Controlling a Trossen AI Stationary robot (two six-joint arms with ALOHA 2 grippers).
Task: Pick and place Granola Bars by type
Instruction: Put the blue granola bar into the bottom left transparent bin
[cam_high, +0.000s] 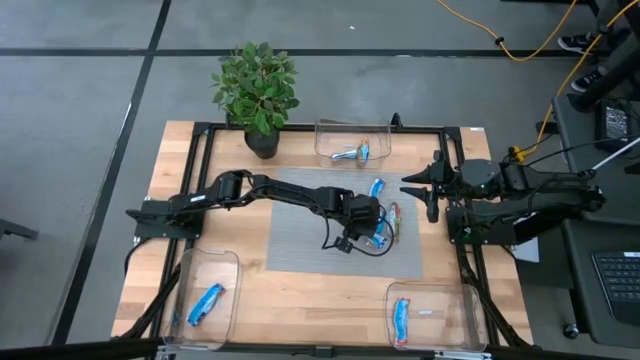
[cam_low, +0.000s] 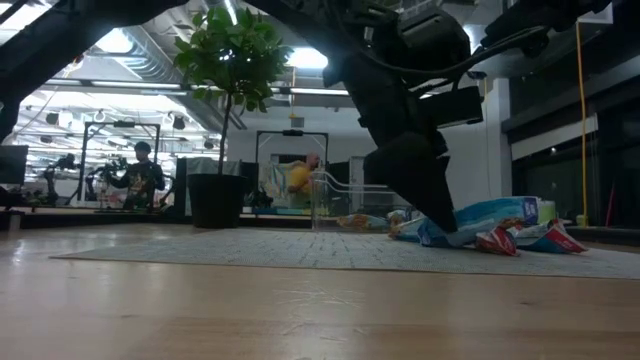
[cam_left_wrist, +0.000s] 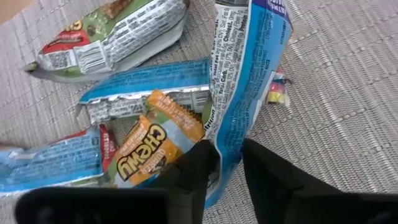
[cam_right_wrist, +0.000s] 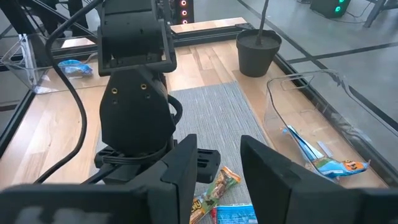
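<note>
Left wrist view: nearest the lens, the left claw (cam_left_wrist: 225, 163) has its two dark fingers narrowed around the lower edge of a blue-wrapped granola bar (cam_left_wrist: 245, 74); the wrapper sits between them, but a firm pinch cannot be confirmed. Just beside the claw lie an orange Chewy bar (cam_left_wrist: 155, 146), a second blue bar (cam_left_wrist: 146, 93) and a green-and-red bar (cam_left_wrist: 118, 34), all overlapping on the grey mat (cam_left_wrist: 348, 93). Risk: only a thin foil edge is caught, so the bar may slip out on lifting, or a neighbouring wrapper may be dragged along.

Right wrist view: the right claw (cam_right_wrist: 219, 163) hangs half-open and empty, facing the left arm's wrist, with a clear bin (cam_right_wrist: 311, 118) holding blue bars off to one side.

High view: the left arm reaches from its base across the surface (cam_high: 300, 290), elbow bent, claw pointing down on the small pile on the right part of the mat. The right arm waits folded at its own edge. Corner bins already hold sorted bars.

Low view: the left claw stands steeply tilted, its tip among the wrappers on the mat.
</note>
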